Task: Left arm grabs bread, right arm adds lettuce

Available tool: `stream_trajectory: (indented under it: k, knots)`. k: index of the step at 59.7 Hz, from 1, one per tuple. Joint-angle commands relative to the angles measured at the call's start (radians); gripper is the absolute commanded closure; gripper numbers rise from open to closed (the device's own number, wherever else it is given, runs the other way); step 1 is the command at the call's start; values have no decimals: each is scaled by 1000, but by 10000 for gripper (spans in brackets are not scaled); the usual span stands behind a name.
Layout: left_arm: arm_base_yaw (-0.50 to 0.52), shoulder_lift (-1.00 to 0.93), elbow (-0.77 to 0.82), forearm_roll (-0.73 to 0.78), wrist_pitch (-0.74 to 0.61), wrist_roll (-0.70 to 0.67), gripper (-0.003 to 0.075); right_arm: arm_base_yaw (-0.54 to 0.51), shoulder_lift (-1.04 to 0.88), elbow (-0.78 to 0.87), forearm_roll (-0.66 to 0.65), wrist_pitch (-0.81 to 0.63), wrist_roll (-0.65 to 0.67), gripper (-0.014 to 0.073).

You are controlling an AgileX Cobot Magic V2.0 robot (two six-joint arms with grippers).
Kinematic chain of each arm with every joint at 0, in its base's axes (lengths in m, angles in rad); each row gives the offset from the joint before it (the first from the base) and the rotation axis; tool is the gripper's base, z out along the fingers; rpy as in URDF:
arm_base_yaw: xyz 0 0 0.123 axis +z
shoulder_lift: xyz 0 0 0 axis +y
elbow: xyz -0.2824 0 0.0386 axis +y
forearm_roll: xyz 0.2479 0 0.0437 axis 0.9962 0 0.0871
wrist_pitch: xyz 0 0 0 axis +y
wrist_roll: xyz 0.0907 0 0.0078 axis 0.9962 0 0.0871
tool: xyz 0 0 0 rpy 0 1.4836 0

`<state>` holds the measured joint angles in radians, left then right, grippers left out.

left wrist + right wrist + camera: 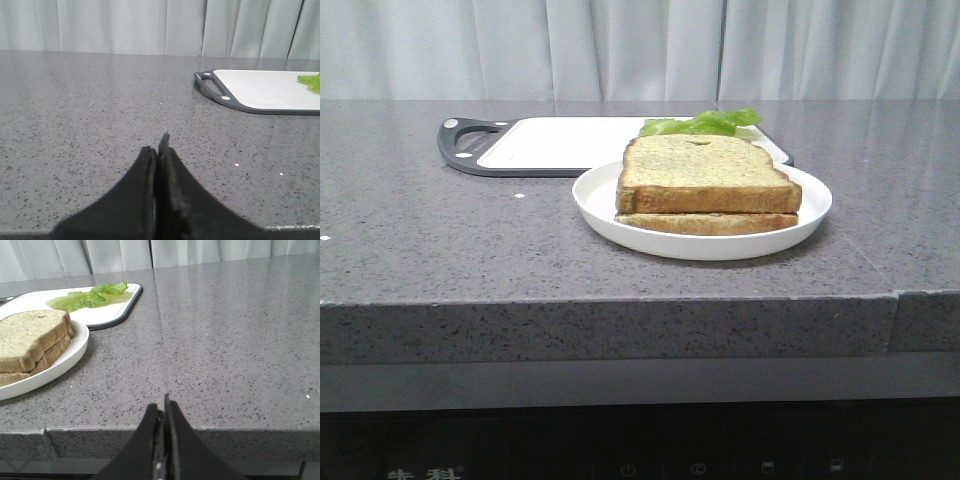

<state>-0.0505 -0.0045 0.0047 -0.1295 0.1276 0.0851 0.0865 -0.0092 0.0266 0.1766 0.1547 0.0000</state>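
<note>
I see both black grippers, left (159,150) and right (162,407), pressed together, empty; thick tan speckled bread slice (708,175) centre frame, crinkly green lettuce leaf (705,124) behind.

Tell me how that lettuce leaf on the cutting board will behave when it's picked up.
The lettuce looks thin and crinkled, lying flat on the cutting board, so it will probably droop from the fingers. It seems very light. Its ruffled edges could tear if pinched hard.
</note>
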Motion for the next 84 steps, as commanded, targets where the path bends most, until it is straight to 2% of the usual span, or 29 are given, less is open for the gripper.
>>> stream_trajectory:
  k: [1, 84]
  knots:
    - [1, -18, 4, -9, -87, -8, 741, -6, -22, -2, -10, -76, -9, 654]
    - [1, -18, 4, -28, -114, -8, 741, -6, -22, -2, -10, -86, -9, 654]
